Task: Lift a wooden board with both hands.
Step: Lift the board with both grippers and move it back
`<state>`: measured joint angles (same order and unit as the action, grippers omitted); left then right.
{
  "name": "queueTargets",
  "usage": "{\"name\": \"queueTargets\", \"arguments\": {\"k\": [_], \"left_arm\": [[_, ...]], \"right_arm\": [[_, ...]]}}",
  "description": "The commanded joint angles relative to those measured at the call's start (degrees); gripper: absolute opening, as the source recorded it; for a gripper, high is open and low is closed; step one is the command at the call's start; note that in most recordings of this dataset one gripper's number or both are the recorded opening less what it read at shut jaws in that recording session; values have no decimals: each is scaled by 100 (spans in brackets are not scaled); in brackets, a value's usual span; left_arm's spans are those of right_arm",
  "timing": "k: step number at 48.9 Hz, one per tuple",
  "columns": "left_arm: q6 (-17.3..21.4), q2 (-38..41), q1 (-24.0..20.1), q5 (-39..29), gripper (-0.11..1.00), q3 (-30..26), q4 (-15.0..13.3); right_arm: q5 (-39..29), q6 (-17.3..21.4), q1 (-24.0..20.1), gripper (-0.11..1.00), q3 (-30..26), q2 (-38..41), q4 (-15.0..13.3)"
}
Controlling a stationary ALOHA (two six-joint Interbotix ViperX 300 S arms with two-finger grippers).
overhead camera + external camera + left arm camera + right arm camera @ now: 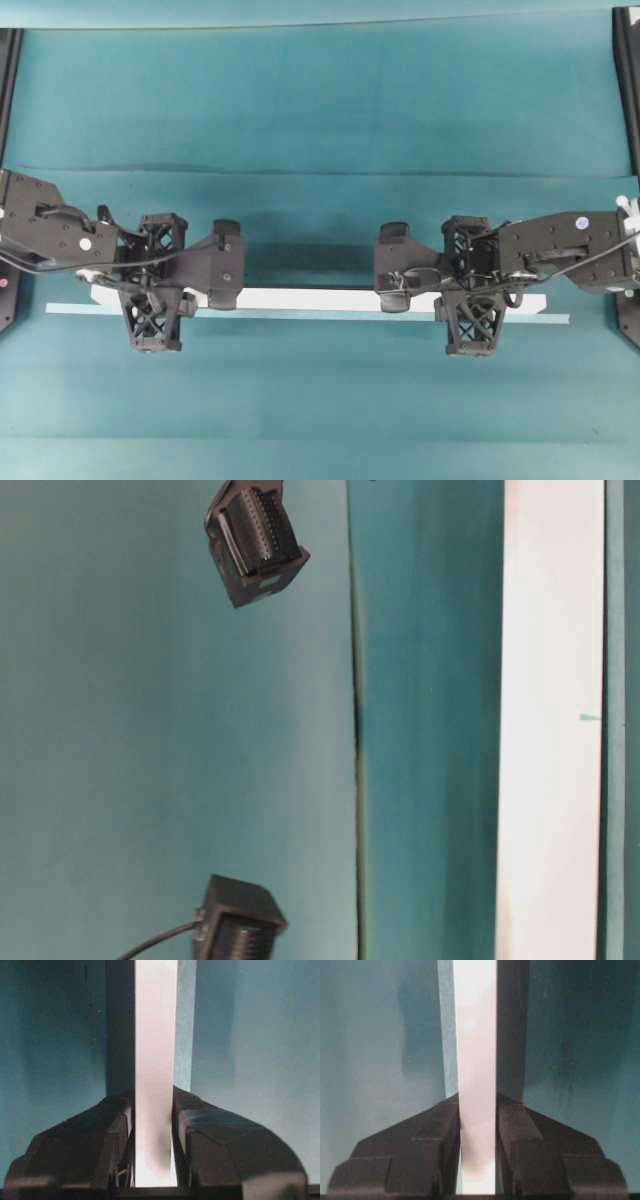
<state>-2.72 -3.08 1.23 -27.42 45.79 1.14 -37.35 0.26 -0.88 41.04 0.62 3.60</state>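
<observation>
Wooden board [310, 299]: a long, flat white plank lying crosswise over the teal table surface [320, 90], its length running from the left arm to the right arm in the overhead view. Just beside its near edge runs a thinner pale teal tape strip [540, 318], parallel to the board and reaching slightly past both ends.

Left gripper [152, 290]: set over the board near its left end, fingers on either side of the board's width. In the left wrist view both fingers [115, 1155] press against the plank's long edges [155, 1060], pinching it.

Right gripper [470, 290]: set over the board near its right end, mirrored to the left. In the right wrist view its fingers [520, 1150] likewise close on the plank's two edges [476, 1060], pinching it.

Table-level view: the board [550, 720] appears as a white band, with two black camera housings [255, 540] well apart from it. Whether the board is clear of the surface cannot be told.
</observation>
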Motion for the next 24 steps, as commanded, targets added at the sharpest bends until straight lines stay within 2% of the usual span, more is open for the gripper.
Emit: {"name": "queueTargets", "arguments": {"k": [1,7,16,24], "left_arm": [[-9,-202,-18,-70,17,-141,18],[-18,-431,-18,-475,17,-255,9],[-9,-800,-62,-1011,17,-501,18],[9,-1116,-132,-1600,17,-809,9]], "right_arm": [[-105,44,44,21,-141,-114,9],[-413,53,114,21,-308,-308,9],[-1318,53,211,21,-729,-624,9],[-1811,62,272,21,-993,-817,9]]}}
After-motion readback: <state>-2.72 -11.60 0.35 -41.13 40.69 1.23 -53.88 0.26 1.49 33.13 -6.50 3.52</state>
